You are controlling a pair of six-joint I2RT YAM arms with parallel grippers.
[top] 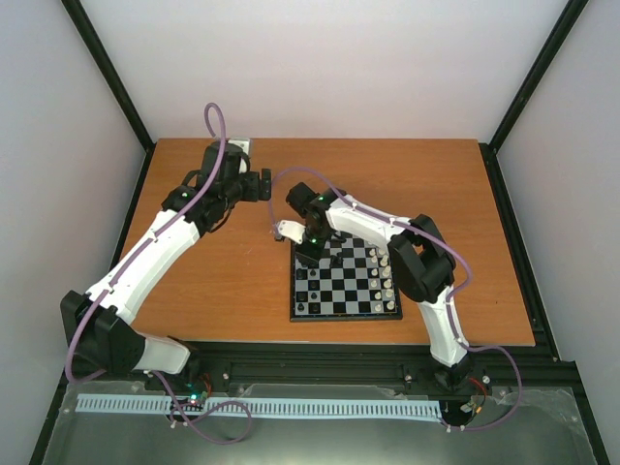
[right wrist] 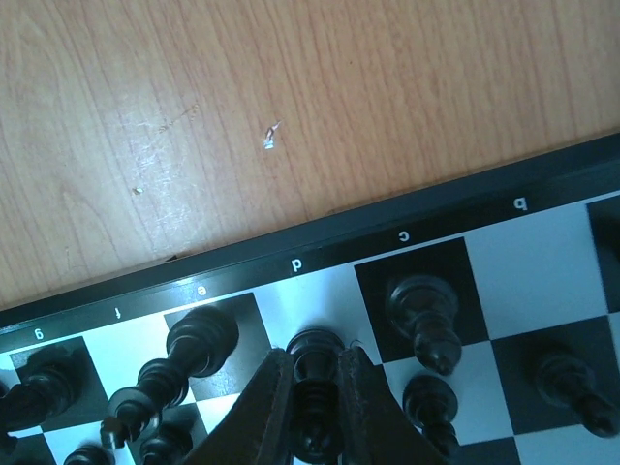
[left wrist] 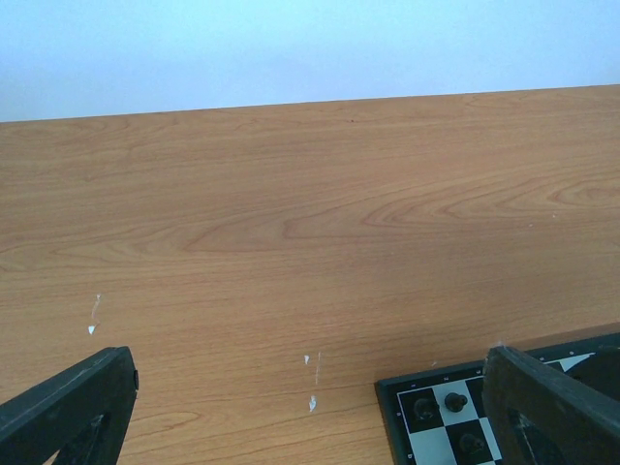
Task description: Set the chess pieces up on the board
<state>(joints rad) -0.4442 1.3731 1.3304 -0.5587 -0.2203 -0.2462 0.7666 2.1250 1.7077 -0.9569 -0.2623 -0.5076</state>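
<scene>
The board (top: 344, 308) lies on the wooden table, right of centre. Black chess pieces (top: 302, 281) stand along its left side and white ones (top: 386, 276) along its right side. My right gripper (right wrist: 315, 387) is over the board's far-left part (top: 308, 247), shut on a black piece (right wrist: 315, 349) whose base stands on the light d square next to the border (right wrist: 407, 208). Other black pieces stand on e (right wrist: 201, 337) and c (right wrist: 421, 310). My left gripper (left wrist: 310, 363) is open and empty above bare table (top: 260, 184), left of the board's corner (left wrist: 392, 412).
The wooden table (top: 213, 281) has black rails along its left and right edges and white walls behind. Small white scuff marks (left wrist: 312, 402) lie on the wood near the board's corner. The right arm (top: 421, 262) arches over the board's right side.
</scene>
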